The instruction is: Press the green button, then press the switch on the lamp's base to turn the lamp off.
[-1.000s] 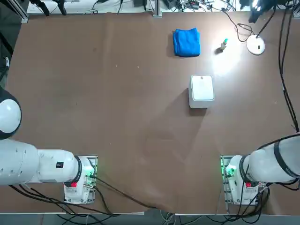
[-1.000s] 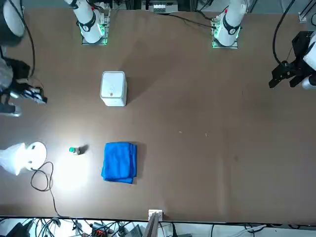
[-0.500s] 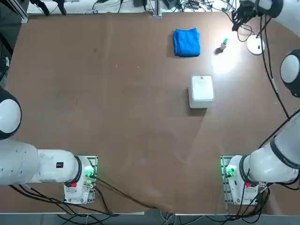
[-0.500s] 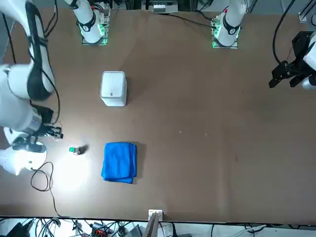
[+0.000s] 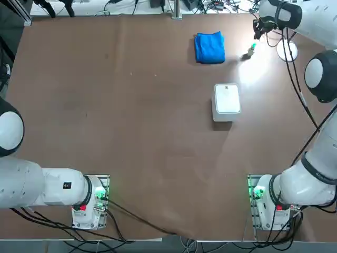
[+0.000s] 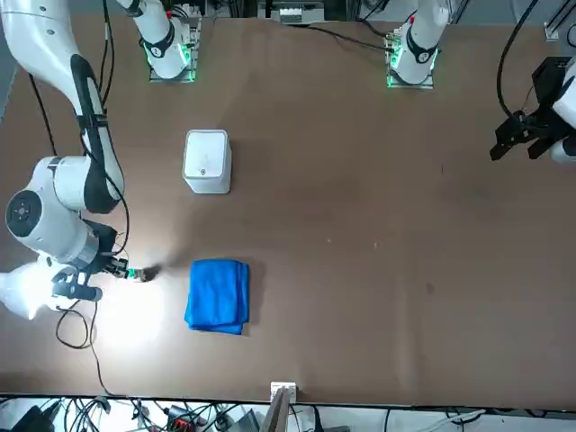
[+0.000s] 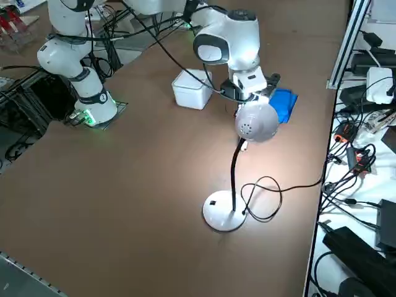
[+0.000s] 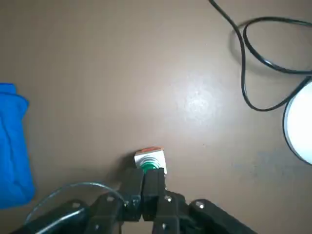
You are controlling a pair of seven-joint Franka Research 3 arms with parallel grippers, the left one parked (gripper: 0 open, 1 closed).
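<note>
The wrist view shows the right pincer [image 8: 148,187], fingers pressed together, at the single green button [image 8: 150,164], beside one blue cloth [image 8: 13,146].

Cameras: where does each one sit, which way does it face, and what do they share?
Top: overhead, both arm bases at the bottom; right pincer shut by the green button.
Front: across the table, facing the robot; the right arm at left.
Right side: raised, looking diagonally past the lit lamp and the lamp's base.
Right wrist: on the arm, looking along its own shut fingers.
Shared: top and front both show the blue cloth and the white box.
</note>
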